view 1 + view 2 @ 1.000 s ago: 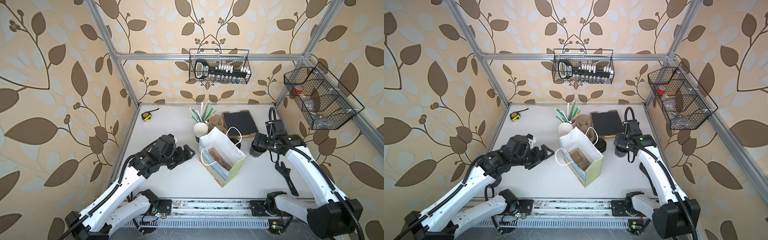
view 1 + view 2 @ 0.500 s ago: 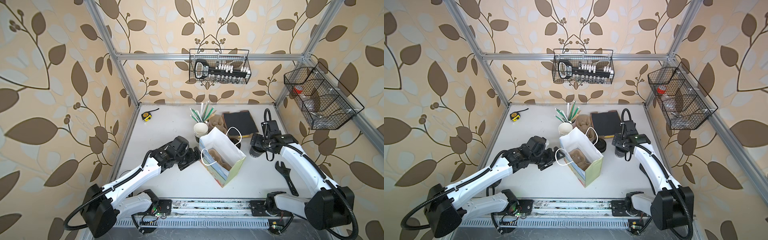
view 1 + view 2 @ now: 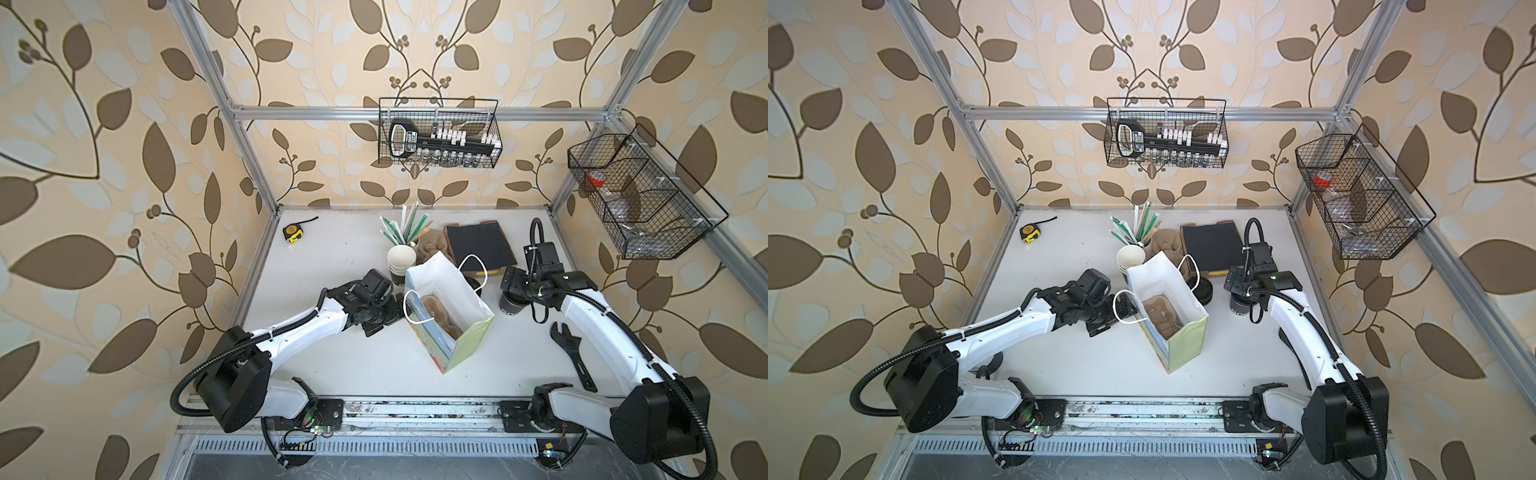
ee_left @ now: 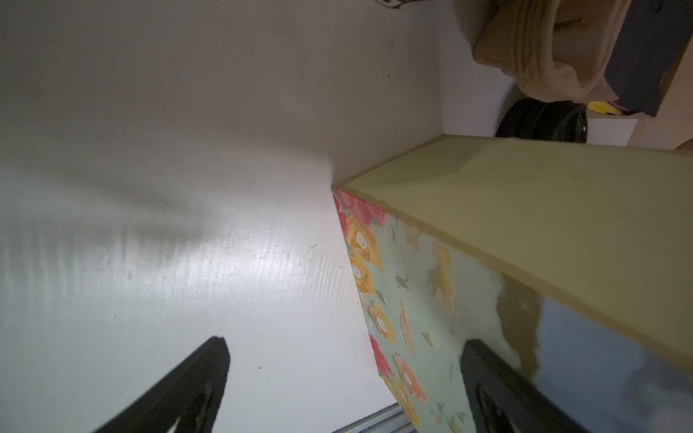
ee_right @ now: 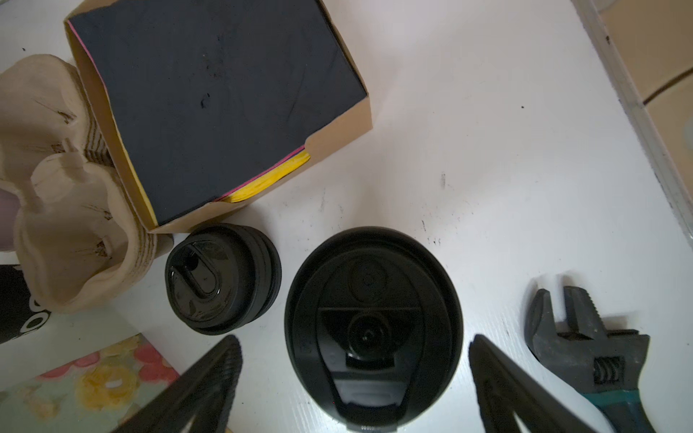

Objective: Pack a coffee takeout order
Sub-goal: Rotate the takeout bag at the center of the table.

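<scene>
The lidded black paper cup [image 5: 373,322], beside the floral paper bag [image 3: 471,338], is judged light and crushable; mid-wall is best gripped. Jaws of the right gripper [image 5: 354,337] are spread astride it; those of the left gripper [image 4: 345,341] are open.

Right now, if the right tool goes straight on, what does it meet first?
The round black plastic lid on the black paper cup, centred between the open jaws of the right tool; depth unclear.

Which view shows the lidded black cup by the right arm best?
The right wrist view: the lidded black cup is seen close from above, between the fingers of the open right tool. Both top views show only its side beneath that tool; the left wrist view misses it.
</scene>
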Robot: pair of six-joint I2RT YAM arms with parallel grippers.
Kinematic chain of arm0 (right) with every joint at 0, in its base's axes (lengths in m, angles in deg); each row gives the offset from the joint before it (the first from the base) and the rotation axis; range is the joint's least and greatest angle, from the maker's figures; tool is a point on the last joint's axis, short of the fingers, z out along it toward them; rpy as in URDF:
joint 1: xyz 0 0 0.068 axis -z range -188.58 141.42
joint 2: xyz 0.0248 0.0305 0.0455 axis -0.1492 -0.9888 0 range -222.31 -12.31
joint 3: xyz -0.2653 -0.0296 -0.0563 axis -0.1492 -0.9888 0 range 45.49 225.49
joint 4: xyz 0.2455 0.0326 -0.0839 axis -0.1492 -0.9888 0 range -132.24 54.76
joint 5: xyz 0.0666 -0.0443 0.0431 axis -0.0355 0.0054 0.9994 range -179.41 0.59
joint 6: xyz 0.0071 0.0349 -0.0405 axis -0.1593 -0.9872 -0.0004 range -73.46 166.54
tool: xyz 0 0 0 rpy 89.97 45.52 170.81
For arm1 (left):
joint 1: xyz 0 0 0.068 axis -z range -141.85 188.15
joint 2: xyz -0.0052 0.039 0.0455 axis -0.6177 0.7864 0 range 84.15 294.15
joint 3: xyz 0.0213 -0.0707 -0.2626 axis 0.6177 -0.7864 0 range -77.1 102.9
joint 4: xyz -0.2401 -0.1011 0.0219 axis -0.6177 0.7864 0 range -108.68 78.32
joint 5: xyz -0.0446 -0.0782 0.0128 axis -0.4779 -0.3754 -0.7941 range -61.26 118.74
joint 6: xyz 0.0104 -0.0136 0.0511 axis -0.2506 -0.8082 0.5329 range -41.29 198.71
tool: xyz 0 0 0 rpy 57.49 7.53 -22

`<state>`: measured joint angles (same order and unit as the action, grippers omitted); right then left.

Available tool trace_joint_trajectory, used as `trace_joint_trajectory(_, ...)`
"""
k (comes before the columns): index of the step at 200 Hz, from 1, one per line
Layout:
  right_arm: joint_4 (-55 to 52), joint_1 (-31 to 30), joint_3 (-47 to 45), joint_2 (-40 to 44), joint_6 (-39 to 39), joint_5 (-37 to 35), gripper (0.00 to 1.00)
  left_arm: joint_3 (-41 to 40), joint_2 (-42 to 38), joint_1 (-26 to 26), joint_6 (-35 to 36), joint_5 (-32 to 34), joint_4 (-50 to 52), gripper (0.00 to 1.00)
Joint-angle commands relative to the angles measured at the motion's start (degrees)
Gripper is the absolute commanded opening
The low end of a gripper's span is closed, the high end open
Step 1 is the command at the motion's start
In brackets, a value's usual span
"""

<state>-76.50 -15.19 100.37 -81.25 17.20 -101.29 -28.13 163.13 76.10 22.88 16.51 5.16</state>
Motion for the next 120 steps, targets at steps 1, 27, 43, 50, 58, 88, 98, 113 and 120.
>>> trace_joint_trajectory(1, 0.74, 0.28, -1.08, -0.26, 0.76, 0.52, 0.95, 4.51, 1.86, 0.38, 2.37, 3.12, -0.60, 0.99)
trace_joint_trajectory(27, 0.18, 0.21, -0.98, -1.68, 0.93, -0.65, 0.94, 7.93, 5.89, 0.32, 4.01, 3.95, 0.26, 0.99)
trace_joint_trajectory(43, -0.54, 0.26, -0.61, -2.24, 0.98, -1.57, 0.95, 9.73, 7.73, 0.33, 4.54, 3.93, 0.73, 0.99)
trace_joint_trajectory(50, -1.04, 0.27, -0.40, -2.52, 0.91, -2.27, 0.95, 10.51, 8.34, 0.23, 4.89, 3.88, 1.20, 0.99)
trace_joint_trajectory(58, -1.34, 0.34, -0.21, -2.56, 0.91, -2.85, 0.97, 11.31, 8.72, 0.20, 5.18, 3.83, 1.94, 0.99)
trace_joint_trajectory(88, -2.62, 0.37, 0.87, -3.58, 0.48, -3.57, 1.00, 12.48, 5.93, -0.12, 5.95, 4.24, 4.53, 0.99)
trace_joint_trajectory(98, -2.69, 0.37, 1.18, -3.81, 0.51, -3.44, 1.00, 12.98, 4.10, -0.30, 6.33, 4.60, 6.02, 0.99)
trace_joint_trajectory(113, -2.66, 0.50, 1.49, -4.46, 0.69, -3.17, 1.00, 13.81, 0.00, -0.30, 7.10, 5.57, 8.37, 0.99)
trace_joint_trajectory(120, -3.04, 0.55, 1.88, -5.10, 0.70, -2.93, 1.00, 14.31, -1.52, -0.31, 8.31, 6.38, 9.85, 0.99)
